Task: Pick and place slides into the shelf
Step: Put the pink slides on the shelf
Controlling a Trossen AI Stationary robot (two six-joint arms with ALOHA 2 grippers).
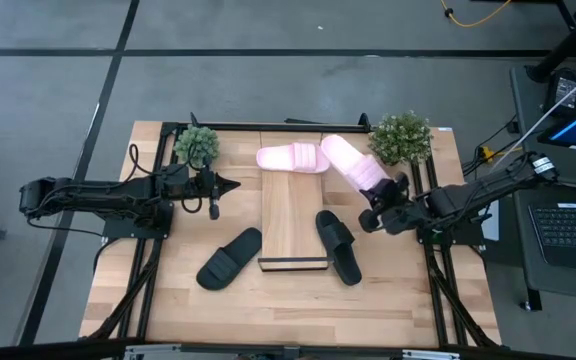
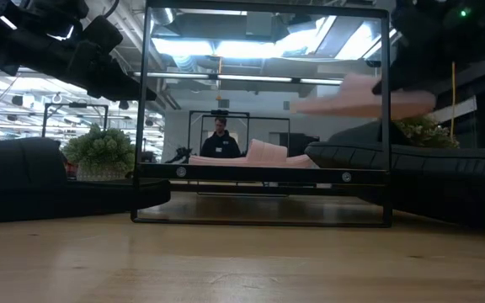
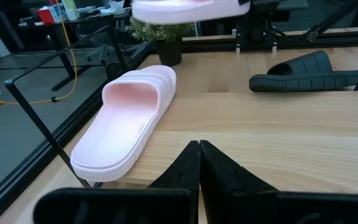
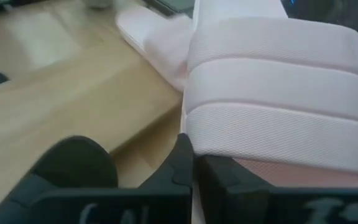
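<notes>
Flanking the shelf (image 1: 293,222) on the worktop (image 1: 168,300), two black slides (image 1: 230,258) lie either side; two potted plants (image 1: 197,145) stand behind. The right end effector (image 1: 378,203), pinching a pink slide (image 1: 353,160), holds it raised, long axis diagonal. The second pink slide (image 1: 293,158) lies crosswise atop the shelf's far end. The left end effector (image 1: 230,184) is pressed together.

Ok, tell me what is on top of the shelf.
One pink slide lies across the far end of the shelf; the rest of the board is bare. The wood under that slide is hidden.
</notes>
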